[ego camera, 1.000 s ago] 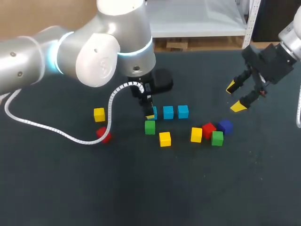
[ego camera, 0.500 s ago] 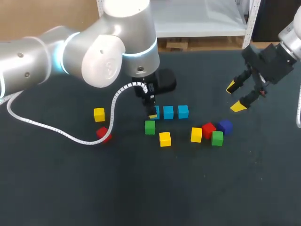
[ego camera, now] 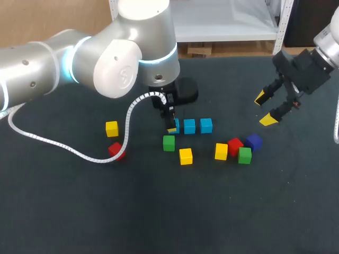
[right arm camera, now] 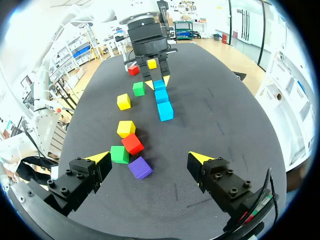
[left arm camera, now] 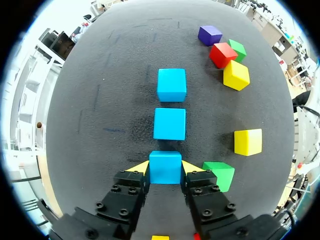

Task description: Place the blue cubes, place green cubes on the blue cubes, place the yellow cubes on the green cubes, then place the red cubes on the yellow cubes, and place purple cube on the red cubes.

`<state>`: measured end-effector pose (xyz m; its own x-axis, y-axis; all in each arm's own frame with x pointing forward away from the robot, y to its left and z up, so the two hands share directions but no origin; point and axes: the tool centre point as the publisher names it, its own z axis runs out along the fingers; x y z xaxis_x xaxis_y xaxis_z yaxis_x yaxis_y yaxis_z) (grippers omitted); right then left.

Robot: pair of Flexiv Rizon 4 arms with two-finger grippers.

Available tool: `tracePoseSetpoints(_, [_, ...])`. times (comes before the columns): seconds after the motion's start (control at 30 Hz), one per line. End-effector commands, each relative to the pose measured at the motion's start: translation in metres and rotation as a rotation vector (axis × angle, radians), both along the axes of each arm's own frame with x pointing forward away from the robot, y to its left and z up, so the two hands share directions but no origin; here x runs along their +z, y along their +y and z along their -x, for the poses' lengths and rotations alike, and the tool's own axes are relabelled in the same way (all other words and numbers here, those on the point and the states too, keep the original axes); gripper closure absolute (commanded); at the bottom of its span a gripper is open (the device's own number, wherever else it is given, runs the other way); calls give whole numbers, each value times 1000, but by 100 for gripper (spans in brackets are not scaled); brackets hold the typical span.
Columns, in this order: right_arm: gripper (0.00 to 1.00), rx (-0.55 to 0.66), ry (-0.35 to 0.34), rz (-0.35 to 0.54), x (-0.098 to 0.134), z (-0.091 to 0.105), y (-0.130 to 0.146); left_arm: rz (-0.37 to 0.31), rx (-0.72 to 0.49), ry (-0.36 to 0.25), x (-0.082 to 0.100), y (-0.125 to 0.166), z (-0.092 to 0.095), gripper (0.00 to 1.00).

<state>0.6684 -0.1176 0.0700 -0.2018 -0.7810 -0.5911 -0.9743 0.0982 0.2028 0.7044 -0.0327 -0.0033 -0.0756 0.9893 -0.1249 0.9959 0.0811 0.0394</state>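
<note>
left hand [left arm camera: 165, 166]: pinching end blue cube [left arm camera: 165, 171] on surface [left arm camera: 100, 100] | ahead: second blue [left arm camera: 169, 123], third blue [left arm camera: 171, 85] in line | green cube [left arm camera: 219, 175] just beside one finger | right hand [right arm camera: 150, 159]: spread, over purple cube [right arm camera: 140, 167]
</note>
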Motion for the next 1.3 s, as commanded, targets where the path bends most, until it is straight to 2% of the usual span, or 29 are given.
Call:
tracePoseSetpoints(0.03, [0, 0, 0, -1, 0, 0, 0, -7, -1, 7, -1, -1, -4, 100])
tracePoseSetpoints(0.67, [0, 0, 0, -1, 0, 0, 0, -6, 3, 20, -3, 2, -5, 100])
tracePoseSetpoints(0.73, [0, 0, 0, -1, 0, 0, 0, -2, 3, 26, -3, 2, -5, 81])
tracePoseSetpoints(0.87, [0, 0, 0, -1, 0, 0, 0, -1, 3, 29, -3, 2, -4, 75])
tracePoseSetpoints(1.3, [0, 0, 0, -1, 0, 0, 0, 5, -10, 31, -3, -1, 0, 78])
